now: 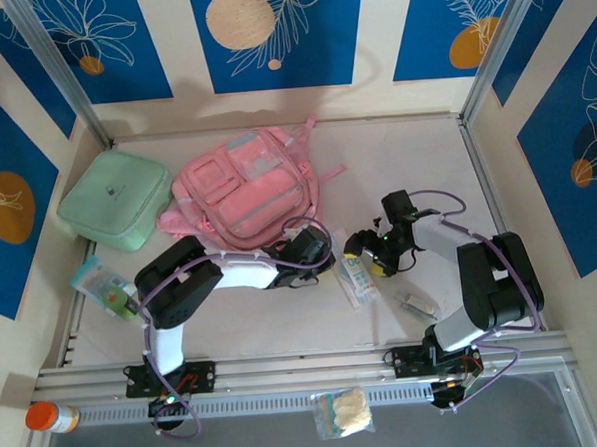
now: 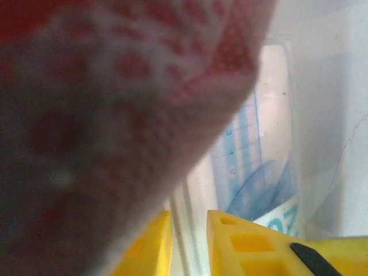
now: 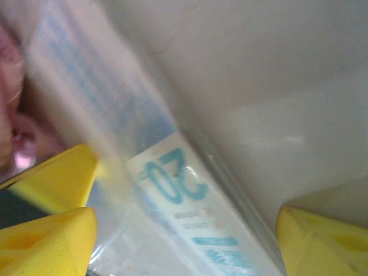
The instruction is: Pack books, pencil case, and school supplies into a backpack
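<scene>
- Top external view:
  - The backpack point(image 1: 247, 186) is seen lying flat in the upper middle of the frame.
  - The clear ruler packet point(image 1: 356, 279) is found on the table just below and to the right of the backpack's lower right corner. Its long axis runs roughly up and down the frame.
  - The packet is flanked by both grippers. The left gripper point(image 1: 325, 257) is placed at its upper left, close against the backpack's edge, and the right gripper point(image 1: 369, 260) at its upper right. Both are near, and which arm is the nearer cannot be told from here.
- Left wrist view:
  - The upper left is taken up by blurred pink fabric, judged to be the backpack point(image 2: 103, 115).
  - The ruler packet point(image 2: 259, 155) is seen ahead and to the right of the left gripper point(image 2: 190, 244), with its length pointing away up the frame.
  - The jaws are drawn to a narrow gap, with a pale plastic edge running into it. Whether that edge is pinched cannot be told.
- Right wrist view:
  - The packet point(image 3: 172, 178), printed "20", is laid on a slant from upper left to lower right.
  - It is straddled by the right gripper point(image 3: 184, 230), whose jaws are spread wide with one finger on either side, and nothing is clamped.
  - A closing across the packet's short width is judged to be what the coming move depends on.
</scene>
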Action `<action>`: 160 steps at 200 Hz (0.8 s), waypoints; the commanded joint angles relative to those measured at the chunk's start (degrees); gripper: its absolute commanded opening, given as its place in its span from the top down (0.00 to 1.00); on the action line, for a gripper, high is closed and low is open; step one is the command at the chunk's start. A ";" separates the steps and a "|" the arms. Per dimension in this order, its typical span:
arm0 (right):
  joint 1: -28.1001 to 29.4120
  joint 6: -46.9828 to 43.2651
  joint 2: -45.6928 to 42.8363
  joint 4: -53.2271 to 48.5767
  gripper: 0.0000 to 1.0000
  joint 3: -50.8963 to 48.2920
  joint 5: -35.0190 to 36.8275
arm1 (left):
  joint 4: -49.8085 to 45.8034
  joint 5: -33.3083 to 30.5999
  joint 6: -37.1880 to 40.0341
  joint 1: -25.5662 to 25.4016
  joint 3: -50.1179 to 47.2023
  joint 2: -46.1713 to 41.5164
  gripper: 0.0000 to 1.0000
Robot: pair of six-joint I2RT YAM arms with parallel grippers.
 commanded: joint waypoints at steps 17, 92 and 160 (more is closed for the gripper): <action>2.59 -1.89 -5.84 -0.25 0.19 -2.45 -10.95 | 1.13 0.01 0.40 0.59 -0.77 1.12 0.80; 2.09 -0.51 -3.01 8.77 0.41 -5.67 -17.45 | 0.73 0.49 2.99 0.42 -1.02 -0.50 0.83; 1.43 -3.56 -5.88 4.14 0.81 -5.02 -11.84 | -2.88 0.48 8.12 0.33 1.83 -2.77 0.82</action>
